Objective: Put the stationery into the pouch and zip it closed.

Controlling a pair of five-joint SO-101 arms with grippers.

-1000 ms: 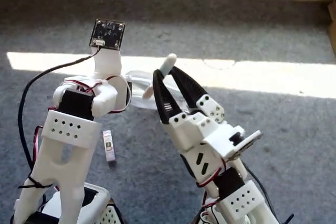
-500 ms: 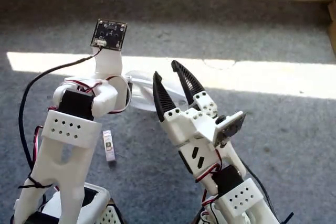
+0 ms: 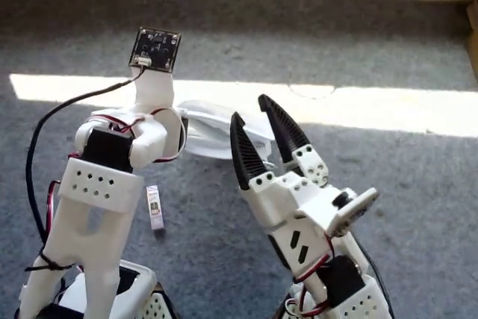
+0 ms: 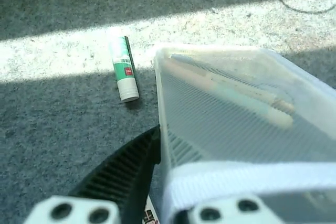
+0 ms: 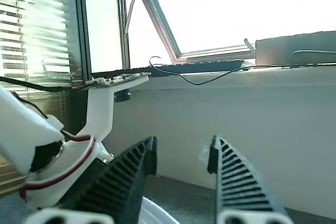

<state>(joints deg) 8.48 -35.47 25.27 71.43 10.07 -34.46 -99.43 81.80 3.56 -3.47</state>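
Left wrist view, nearest first: the left gripper (image 4: 153, 153) is clamped on the near edge of the pouch (image 4: 231, 129), with one black finger (image 4: 123, 174) pressed against the mesh wall beside the white band. Pale pens (image 4: 236, 95) lie inside the pouch and show through the mesh. Beyond the pouch's far corner a glue stick (image 4: 122, 69), green and white, lies on the carpet (image 4: 47, 124). It is near the pouch but apart from it, partly in a sunlit strip.

From the high view, the left arm (image 3: 104, 184) stands over the pouch (image 3: 213, 138), which shows as a clear shape between the two arms. A small white stick (image 3: 154, 207) lies on the carpet near that arm's base, on the side toward the other arm. The right gripper (image 3: 250, 108) is raised, jaws part open with nothing between them. Its fingers overlap the pouch in this view, and whether they touch it I cannot tell.

In the right wrist view the right gripper (image 5: 183, 140) points toward a wall (image 5: 273, 119) and a window (image 5: 210, 9), with the fingers apart and empty.
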